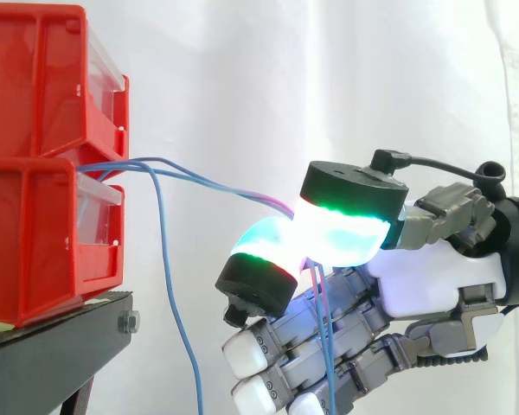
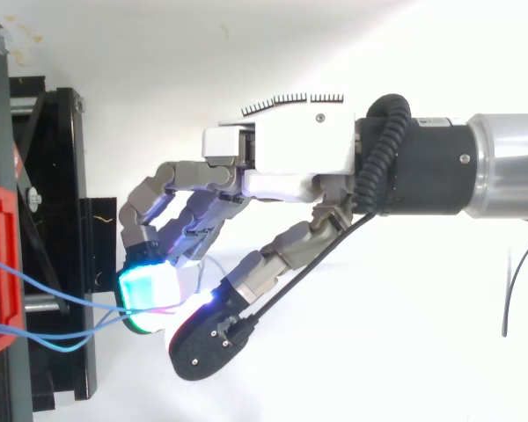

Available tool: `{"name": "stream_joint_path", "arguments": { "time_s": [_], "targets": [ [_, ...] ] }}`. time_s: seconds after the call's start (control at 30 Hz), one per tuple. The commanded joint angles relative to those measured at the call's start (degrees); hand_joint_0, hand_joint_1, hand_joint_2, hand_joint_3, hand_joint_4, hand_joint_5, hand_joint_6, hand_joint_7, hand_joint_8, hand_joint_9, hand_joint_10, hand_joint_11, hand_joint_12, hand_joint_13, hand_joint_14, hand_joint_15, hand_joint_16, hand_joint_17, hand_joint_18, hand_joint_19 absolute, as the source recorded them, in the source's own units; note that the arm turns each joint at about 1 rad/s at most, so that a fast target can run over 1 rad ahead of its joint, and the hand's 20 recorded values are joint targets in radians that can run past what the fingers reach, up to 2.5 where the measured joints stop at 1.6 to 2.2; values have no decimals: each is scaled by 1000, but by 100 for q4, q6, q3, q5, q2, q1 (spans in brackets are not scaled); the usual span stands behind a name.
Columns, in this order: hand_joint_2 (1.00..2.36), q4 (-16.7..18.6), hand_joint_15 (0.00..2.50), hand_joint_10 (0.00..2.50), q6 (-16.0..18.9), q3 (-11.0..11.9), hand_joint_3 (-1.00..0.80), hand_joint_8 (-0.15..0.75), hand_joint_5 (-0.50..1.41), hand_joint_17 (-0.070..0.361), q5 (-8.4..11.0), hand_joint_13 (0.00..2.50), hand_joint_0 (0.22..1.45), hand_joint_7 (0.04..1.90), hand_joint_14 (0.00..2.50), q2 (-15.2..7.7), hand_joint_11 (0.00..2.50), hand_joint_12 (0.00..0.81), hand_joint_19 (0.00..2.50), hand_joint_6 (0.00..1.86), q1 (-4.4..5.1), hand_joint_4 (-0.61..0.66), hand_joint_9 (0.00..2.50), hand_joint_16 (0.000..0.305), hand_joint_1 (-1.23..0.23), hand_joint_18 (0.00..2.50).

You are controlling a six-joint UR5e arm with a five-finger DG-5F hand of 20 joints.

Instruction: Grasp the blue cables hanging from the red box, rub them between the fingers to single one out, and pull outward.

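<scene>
White curtain (image 1: 268,78) behind everything. Two red bins stacked at the left: upper bin (image 1: 35,78) on lower bin (image 1: 35,242), both with clear fronts, sitting on the black stand (image 1: 43,354). Bolt head (image 1: 128,322) on the stand's front edge.

Arm (image 2: 502,167) comes in from the right, roughly level. Hand (image 1: 432,277) sits well clear of the bins, fingertips toward them.

Blue cables (image 1: 190,177) exit at the seam between the two bins, at the top of the lower bin's front. A few strands run right with a slight droop, straight into the hand. One strand (image 1: 169,259) drops away near the bin and hangs down past the stand, out of frame.

Grip state: two fingertip pads (image 1: 346,233), glowing cyan and green, are pressed together with the strands pinched between them, so the hand is clamped on the cables. Past the pinch the loose ends hang down in front of the other fingers, which are curled below with white pads. Can't tell how many strands are in the pinch.

Top view agrees: cables (image 2: 53,303) span from the bin edge to the glowing pads, off the stand.
</scene>
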Motion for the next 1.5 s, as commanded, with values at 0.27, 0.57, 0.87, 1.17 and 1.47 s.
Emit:
{"name": "stream_joint_path", "arguments": {
  "time_s": [0.27,0.57,0.87,1.17,1.47],
  "targets": [
    [1000,0,281,8,-1,-4,-500,373,-137,127,9,646,462,1075,10,1,304,440,339,880,7,136,789,56,-619,733],
    [1000,0,288,7,-1,-4,-500,403,-143,148,9,649,378,1037,9,1,302,483,315,877,7,166,777,66,-651,774],
    [1000,0,295,8,-1,5,-495,355,-156,127,0,594,475,1071,11,1,305,438,359,872,7,137,721,56,-745,681],
    [1012,0,297,9,-1,5,-221,349,-153,123,0,594,568,1060,10,1,314,425,363,885,7,124,737,54,-770,679],
    [1015,0,291,10,-1,48,-229,321,-165,110,9,565,632,1075,10,1,330,401,337,896,-2,96,693,49,-894,642]
  ]
}}
